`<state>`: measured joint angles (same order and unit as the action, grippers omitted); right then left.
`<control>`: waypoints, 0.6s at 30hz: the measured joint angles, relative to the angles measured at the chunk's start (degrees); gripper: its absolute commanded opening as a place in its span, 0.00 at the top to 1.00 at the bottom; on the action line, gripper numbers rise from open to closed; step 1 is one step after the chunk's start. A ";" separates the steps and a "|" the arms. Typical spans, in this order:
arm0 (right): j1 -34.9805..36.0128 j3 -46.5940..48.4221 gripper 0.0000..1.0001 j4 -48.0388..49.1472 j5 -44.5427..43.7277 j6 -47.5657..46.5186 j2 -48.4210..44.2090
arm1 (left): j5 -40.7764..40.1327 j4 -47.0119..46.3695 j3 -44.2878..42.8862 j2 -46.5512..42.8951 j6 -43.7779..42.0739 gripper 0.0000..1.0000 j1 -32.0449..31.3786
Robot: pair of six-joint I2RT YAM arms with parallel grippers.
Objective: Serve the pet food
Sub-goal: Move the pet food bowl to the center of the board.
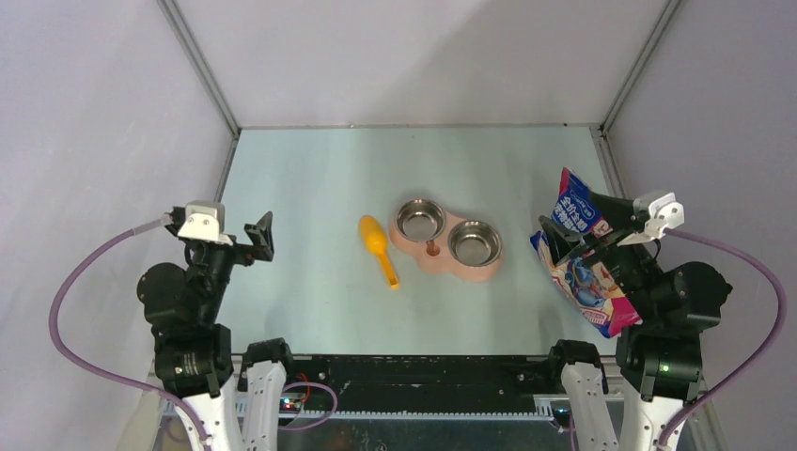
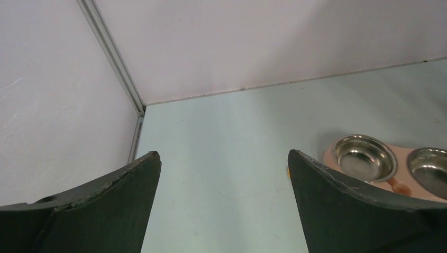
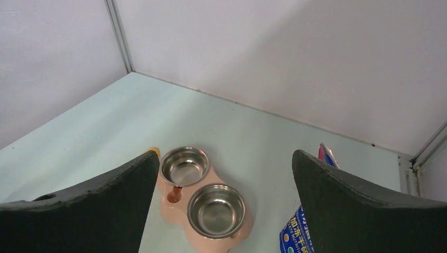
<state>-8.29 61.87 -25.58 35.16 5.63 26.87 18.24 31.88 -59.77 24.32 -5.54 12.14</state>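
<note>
The pet food itself is hidden; only its glossy blue, pink and white bag point(image 1: 585, 246) shows, leaning at the table's right side, with its edge point(image 3: 294, 235) under my right finger in the right wrist view. The pink twin-bowl feeder point(image 1: 447, 262) lies mid-table with both steel bowls point(image 3: 216, 211) empty. A yellow scoop point(image 1: 378, 248) rests just left of it. My right gripper point(image 1: 556, 246) hovers open beside the bag, nothing between its fingers point(image 3: 225, 153). Far to the left, my left gripper point(image 1: 262, 237) is also open over bare table point(image 2: 224, 153).
White enclosure walls with metal corner posts point(image 1: 202, 70) surround the pale green table point(image 1: 310, 188). The feeder point(image 2: 399, 184) shows at the right edge of the left wrist view. Cables loop beside both arm bases at the near edge.
</note>
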 measured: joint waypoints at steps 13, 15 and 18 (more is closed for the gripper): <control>1.22 -3.10 0.00 0.46 12.61 -6.03 0.46 | 5.31 0.44 1.90 0.24 -1.01 0.02 0.57; 1.33 -3.61 0.00 0.26 15.91 -7.32 1.05 | 5.95 0.72 2.05 0.61 -1.05 0.02 0.66; 1.33 -3.82 0.00 -0.37 19.89 -9.25 1.42 | 6.47 0.70 2.05 0.94 -1.16 0.02 0.66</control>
<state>-6.96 58.04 -25.96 55.05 -3.62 28.29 24.71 32.58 -57.71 25.26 -6.70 12.80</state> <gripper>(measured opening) 0.997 0.985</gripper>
